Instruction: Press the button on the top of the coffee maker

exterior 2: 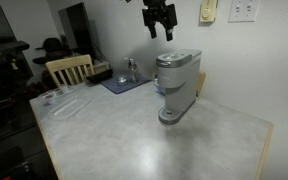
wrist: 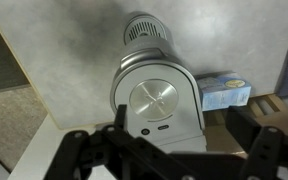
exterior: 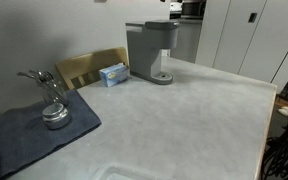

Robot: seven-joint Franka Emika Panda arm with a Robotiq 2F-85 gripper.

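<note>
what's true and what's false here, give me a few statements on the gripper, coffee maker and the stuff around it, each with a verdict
1. The gripper hangs above the coffee maker, clear of its top. True.
2. The gripper's jaws are shut. False: in the wrist view they stand wide apart.
3. The blue box lies beside the coffee maker. True.
4. The chrome gadget stands on top of the coffee maker. False: it sits on a dark cloth, well away from the machine.

Dim, soft indoor light; grainy, slightly blurred.
</note>
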